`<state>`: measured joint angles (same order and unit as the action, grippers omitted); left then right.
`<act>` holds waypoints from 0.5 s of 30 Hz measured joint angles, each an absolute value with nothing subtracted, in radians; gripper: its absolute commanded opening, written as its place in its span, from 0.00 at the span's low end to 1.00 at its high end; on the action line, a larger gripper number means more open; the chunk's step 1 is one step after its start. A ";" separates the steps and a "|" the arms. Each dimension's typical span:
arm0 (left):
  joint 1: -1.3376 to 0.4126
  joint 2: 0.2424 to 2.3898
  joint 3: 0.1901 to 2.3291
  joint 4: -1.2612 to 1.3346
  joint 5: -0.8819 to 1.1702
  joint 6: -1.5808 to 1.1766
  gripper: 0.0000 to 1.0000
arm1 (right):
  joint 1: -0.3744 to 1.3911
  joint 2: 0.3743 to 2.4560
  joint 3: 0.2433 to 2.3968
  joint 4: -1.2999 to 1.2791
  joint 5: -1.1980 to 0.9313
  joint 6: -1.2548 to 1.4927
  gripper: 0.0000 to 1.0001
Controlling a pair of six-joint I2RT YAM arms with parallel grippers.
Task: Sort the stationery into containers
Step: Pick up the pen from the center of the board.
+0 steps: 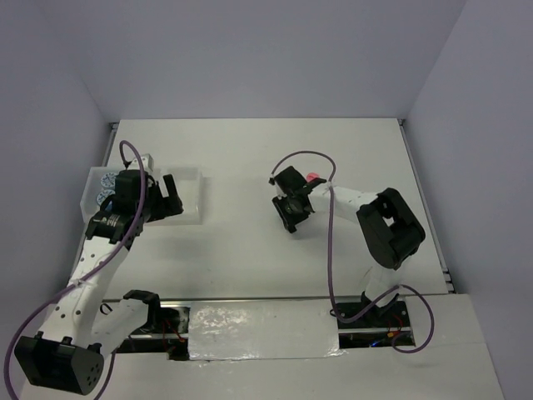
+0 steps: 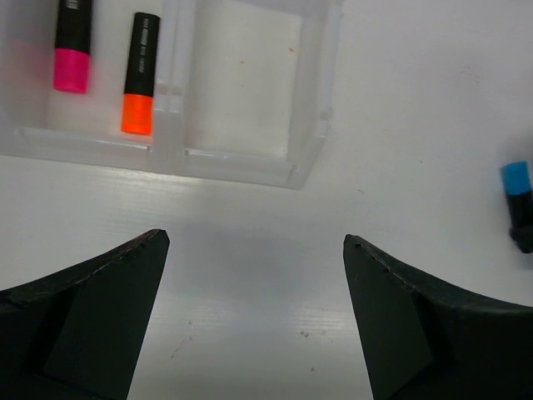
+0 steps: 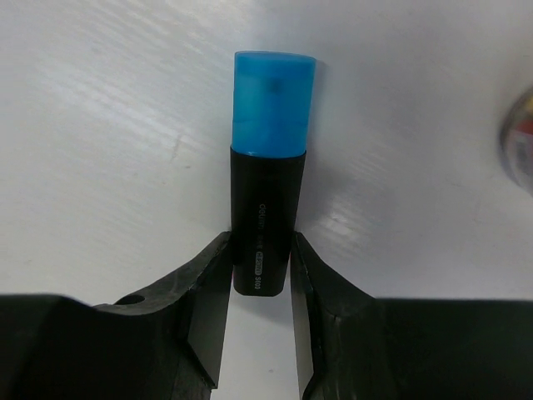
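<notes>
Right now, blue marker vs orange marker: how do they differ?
Caps: blue on the blue marker, orange on the orange marker.
Place: the orange marker lies in the tray beside the pink marker; the blue marker is on the table.
Grip: the right hand is shut on the blue marker; the orange marker lies free.
Both have short black bodies.

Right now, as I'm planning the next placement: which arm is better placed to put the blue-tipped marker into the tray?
Right. The right gripper is shut on the blue-tipped marker, gripping its black body. The left gripper hangs open and empty by the tray, with that marker off to its side.
</notes>
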<state>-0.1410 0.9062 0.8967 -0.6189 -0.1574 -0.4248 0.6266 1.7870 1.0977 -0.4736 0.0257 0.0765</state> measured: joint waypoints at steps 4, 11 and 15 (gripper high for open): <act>-0.144 0.905 0.896 -0.610 -0.052 -0.458 0.99 | 0.686 1.695 1.058 -0.447 -0.050 0.127 0.19; -0.288 0.879 0.860 -0.451 0.172 -0.648 0.99 | 0.908 1.440 1.078 -0.334 -0.102 0.270 0.17; -0.451 0.933 0.891 -0.406 0.160 -0.739 0.99 | 1.021 1.433 1.142 -0.316 -0.023 0.328 0.17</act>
<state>-0.4515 0.9333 0.8913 -0.4065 0.1604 -0.7395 1.0206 1.4326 1.1416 -0.3157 -0.0235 0.3279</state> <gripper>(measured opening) 0.993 0.378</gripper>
